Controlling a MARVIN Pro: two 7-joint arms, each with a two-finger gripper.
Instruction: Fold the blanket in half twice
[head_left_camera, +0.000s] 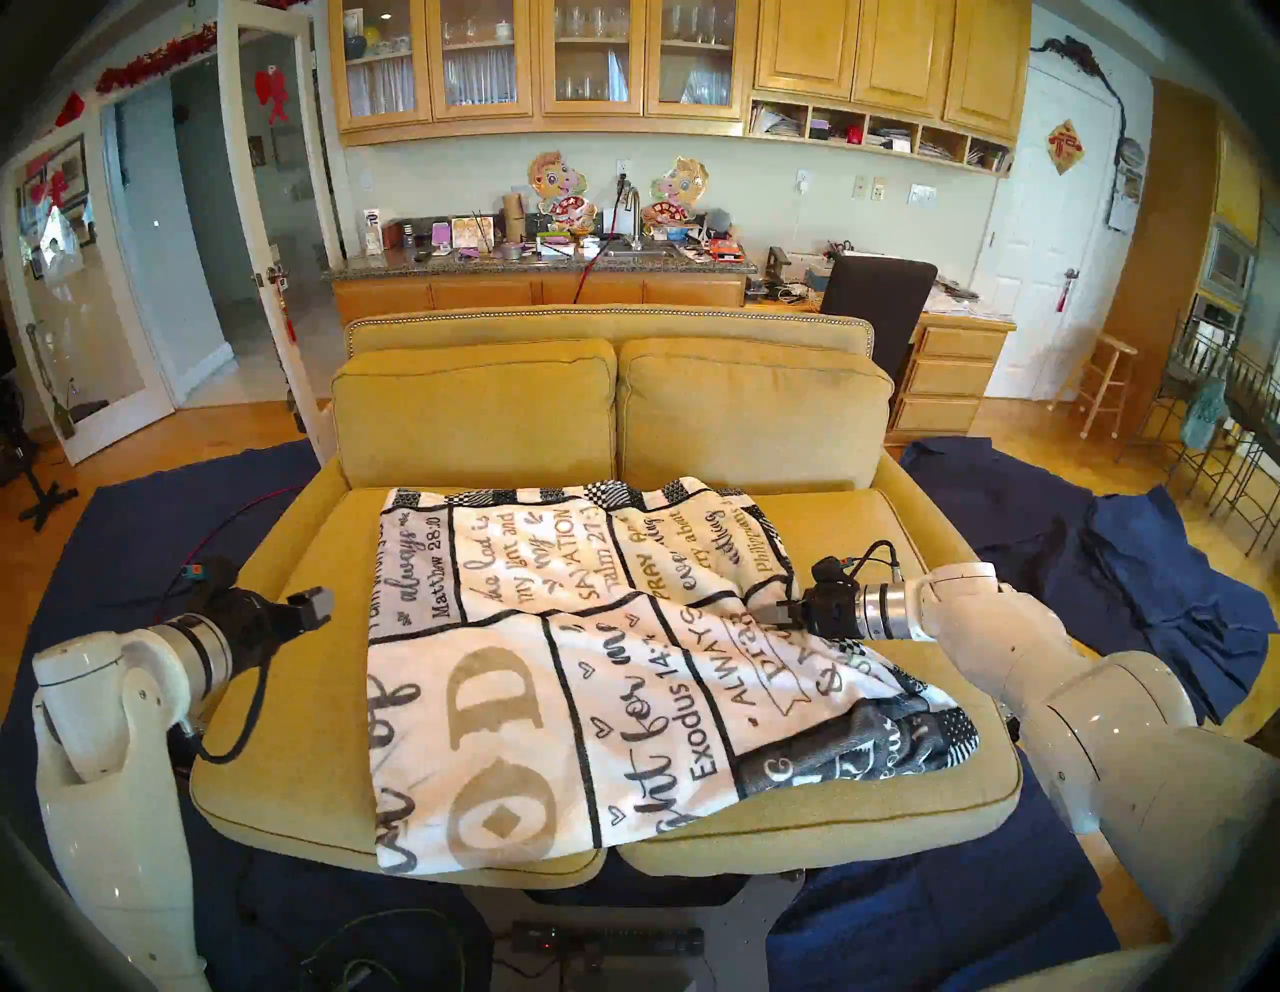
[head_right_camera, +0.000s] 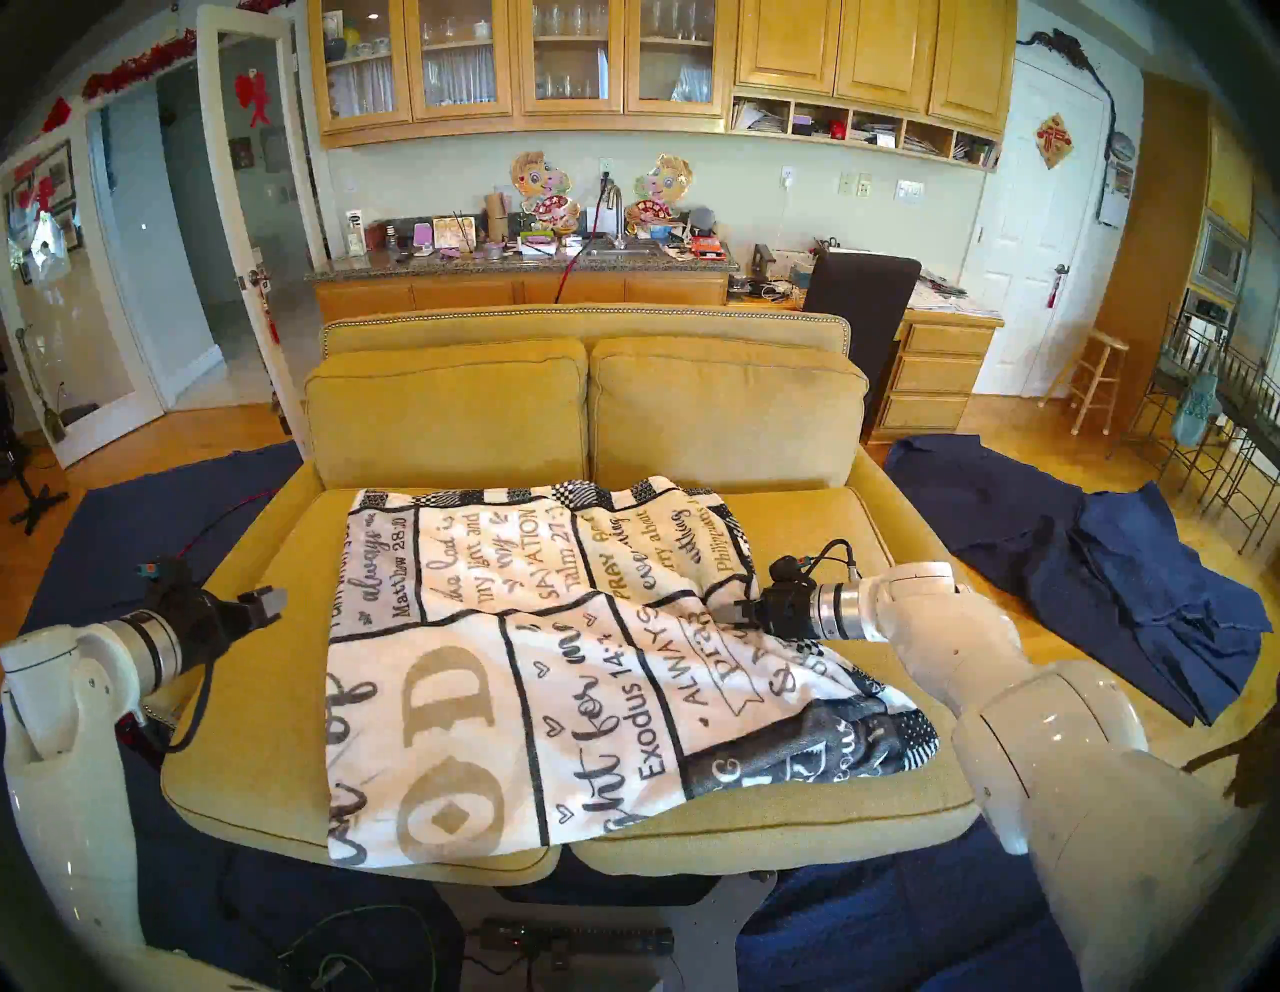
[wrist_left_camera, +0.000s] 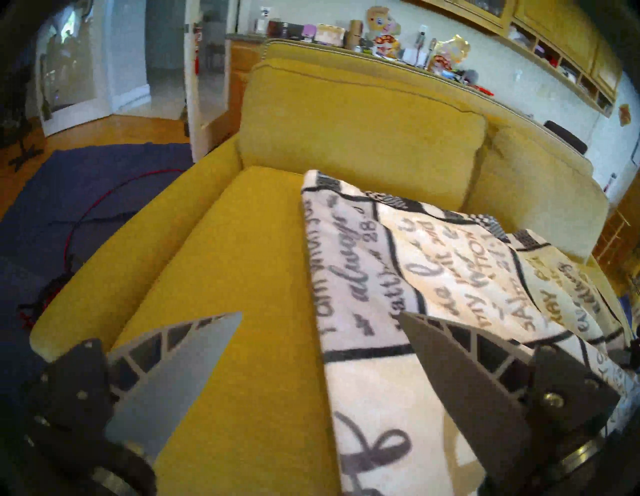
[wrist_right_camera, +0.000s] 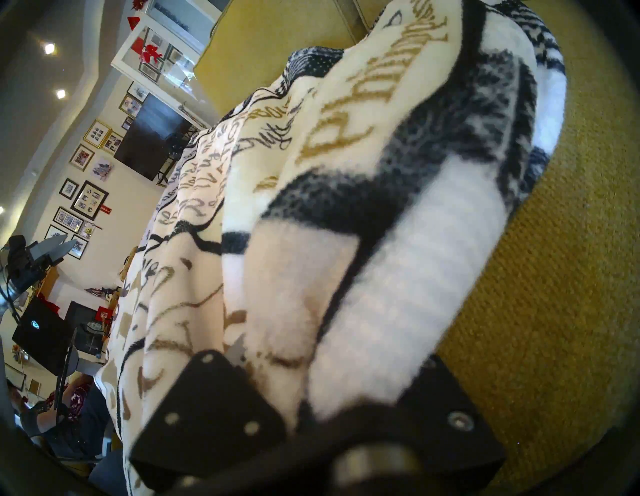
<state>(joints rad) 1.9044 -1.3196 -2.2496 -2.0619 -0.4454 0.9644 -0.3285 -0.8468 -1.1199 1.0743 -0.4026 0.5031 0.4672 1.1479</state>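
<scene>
Pinching a fold of the blanket (head_left_camera: 554, 658) in my right gripper (head_left_camera: 762, 613), jaws pressed on soft white fleece with black grid lines and tan lettering. The cloth bunches up over the fingers in the right wrist view, hiding them. My left gripper (head_left_camera: 315, 606) hangs spread and empty above bare cushion, beside the blanket's straight left edge, not touching. The blanket lies across the yellow woven sofa (head_left_camera: 485, 415), its near edge draped over the seat front. Open cushion shows left and right; navy cloths (head_left_camera: 1143, 554) cover the floor.
</scene>
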